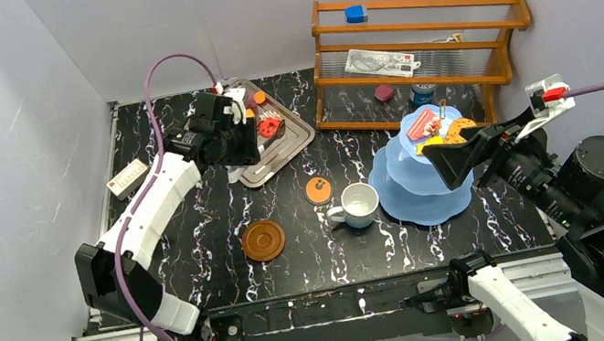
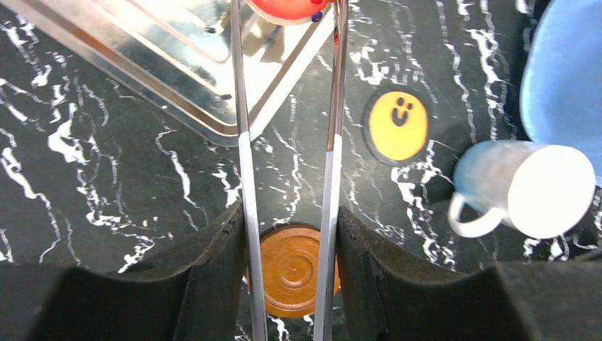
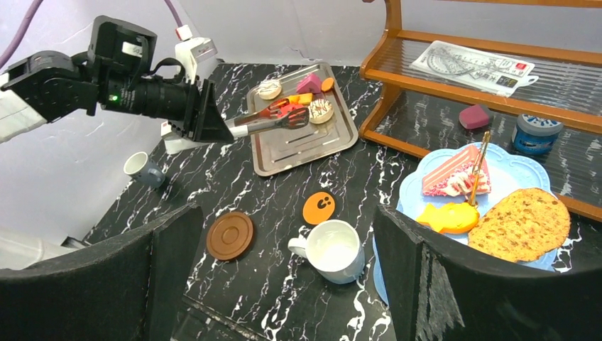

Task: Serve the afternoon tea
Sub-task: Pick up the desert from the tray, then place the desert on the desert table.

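Clamping the tongs [image 2: 241, 177] by their handles, the left claw [image 2: 289, 220] holds a red pastry [image 3: 284, 112] pinched at their tips ahead of it over the tray [image 3: 298, 145], and the next move, I judge, is carrying it to the blue stand [image 1: 416, 184] beside the wide-apart right claw [image 3: 284, 220].

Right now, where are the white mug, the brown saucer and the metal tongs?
white mug [image 1: 360, 203]: overhead view, on the inside of the cup.
brown saucer [image 1: 263, 240]: overhead view, on its centre.
metal tongs [image 2: 243, 177]: left wrist view, on the left blade.
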Motion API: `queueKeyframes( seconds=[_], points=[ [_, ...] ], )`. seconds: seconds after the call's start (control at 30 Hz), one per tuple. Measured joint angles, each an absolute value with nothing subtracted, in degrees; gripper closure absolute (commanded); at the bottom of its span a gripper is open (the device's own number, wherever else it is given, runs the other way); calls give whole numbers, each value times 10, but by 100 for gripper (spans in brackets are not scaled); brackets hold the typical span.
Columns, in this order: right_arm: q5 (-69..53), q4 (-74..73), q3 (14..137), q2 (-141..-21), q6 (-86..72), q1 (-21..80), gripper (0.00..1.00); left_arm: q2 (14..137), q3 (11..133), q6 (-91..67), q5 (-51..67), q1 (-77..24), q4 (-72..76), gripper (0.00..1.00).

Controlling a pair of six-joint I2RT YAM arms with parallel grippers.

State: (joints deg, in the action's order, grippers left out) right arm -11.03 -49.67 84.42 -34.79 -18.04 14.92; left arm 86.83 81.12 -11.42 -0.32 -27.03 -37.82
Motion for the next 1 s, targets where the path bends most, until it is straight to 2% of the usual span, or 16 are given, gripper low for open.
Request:
queueKeyframes(
  seconds=[0.57,1.0],
  points=[
    [-96,-501,858,-354,-177,149,1,862,860,-153,64,-448,-353,67],
    [-95,-501,861,-354,-177,149,1,907,872,-155,98,-493,-307,67]
  ],
)
